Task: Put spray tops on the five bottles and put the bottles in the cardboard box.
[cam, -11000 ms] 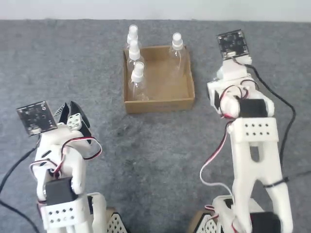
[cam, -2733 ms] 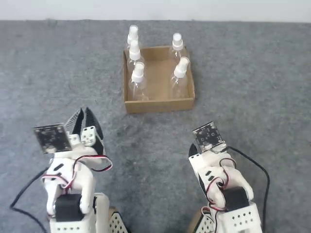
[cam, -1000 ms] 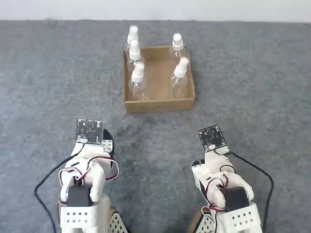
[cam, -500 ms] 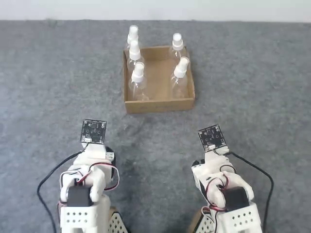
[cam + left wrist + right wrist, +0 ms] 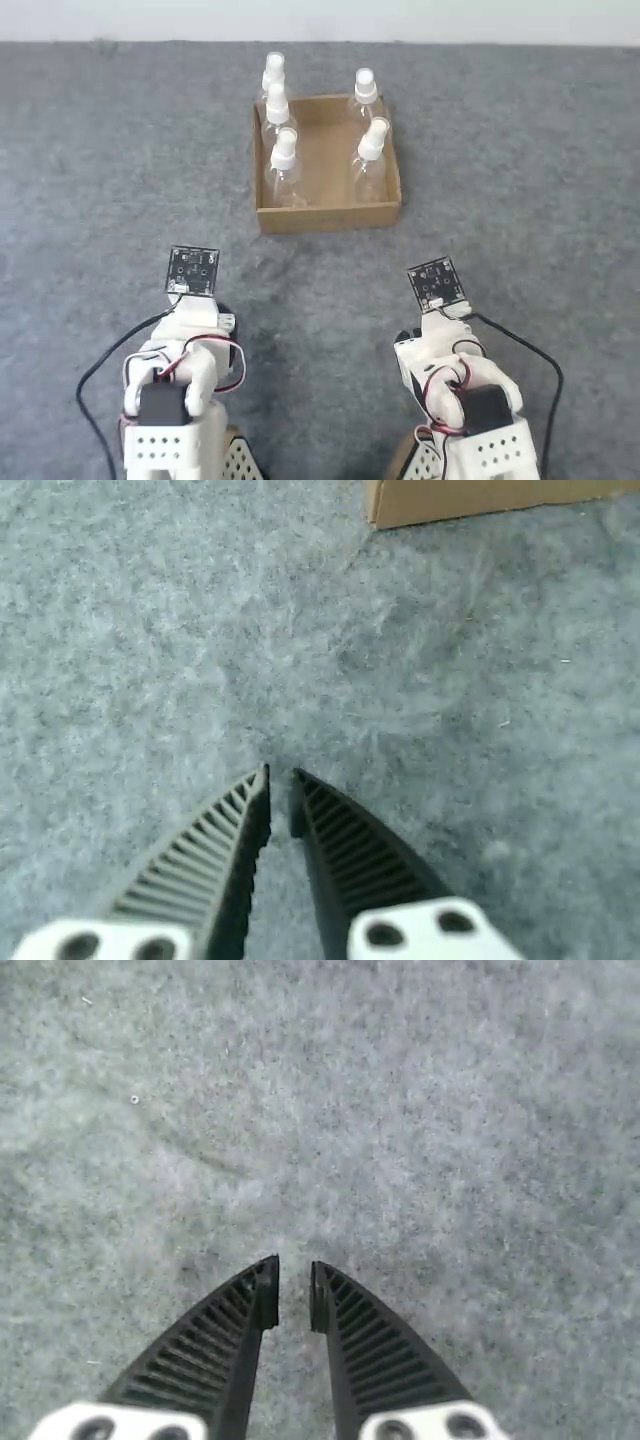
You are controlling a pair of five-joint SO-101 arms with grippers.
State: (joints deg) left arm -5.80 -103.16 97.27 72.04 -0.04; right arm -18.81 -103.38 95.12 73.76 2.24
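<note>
As judged from five spray-topped bottles (image 5: 284, 165) in cardboard box (image 5: 330, 215) well ahead of left pincer (image 5: 279, 773), right pincer (image 5: 293, 1265) (both near-closed, empty): likely done; rearmost bottle (image 5: 273, 72) unclear.

The high view looks steeply down, facing the box (image 5: 328, 215) across the mat (image 5: 100, 150). Each wrist view sits close over that mat, behind the left gripper (image 5: 279, 772) or right gripper (image 5: 293, 1265); the left also catches the box's corner (image 5: 480, 500).

We've got bare grey carpet (image 5: 120, 150) wide open on both sides of the cardboard box (image 5: 328, 216) and in front of it. Inside, capped bottles (image 5: 285, 165) line both side walls, so only a narrow middle lane is free.
</note>
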